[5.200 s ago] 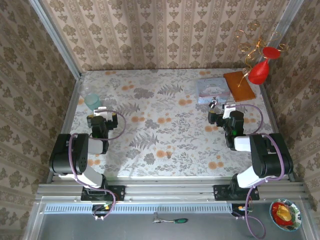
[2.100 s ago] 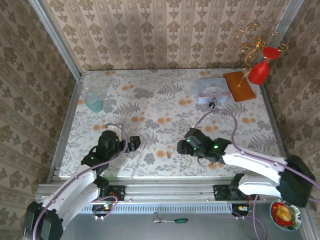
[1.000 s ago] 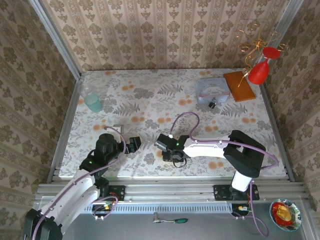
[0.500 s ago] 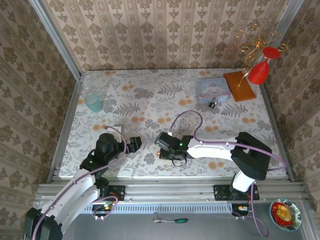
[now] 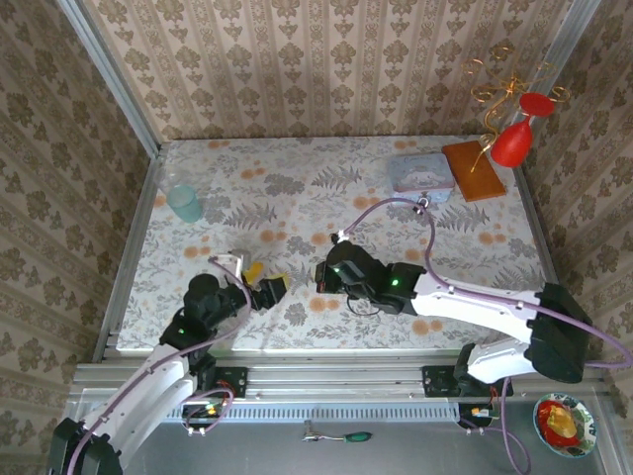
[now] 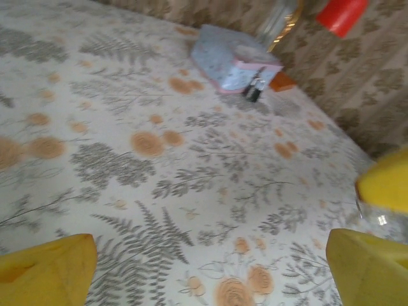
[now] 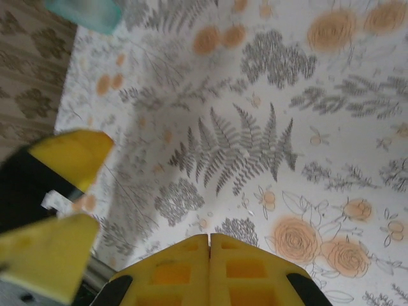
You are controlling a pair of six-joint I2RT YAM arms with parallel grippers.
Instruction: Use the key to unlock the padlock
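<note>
This is a robot test cell in a laboratory, dressed to look like a room at home. The wall panels (image 5: 326, 69) are flat boards covered with patterned wallpaper, and they stand in a metal frame (image 5: 109, 79). The table (image 5: 297, 178) carries a flowered cloth. Along its near edge runs an aluminium rail (image 5: 336, 377), where the left arm (image 5: 148, 376) and the right arm (image 5: 485, 302) are bolted, with purple cables (image 5: 396, 202) on them. A ratchet wrench lies on the grey ledge (image 5: 247, 440) below. A red glass ornament (image 5: 514, 139) with gold wire stands in the far right corner.
</note>
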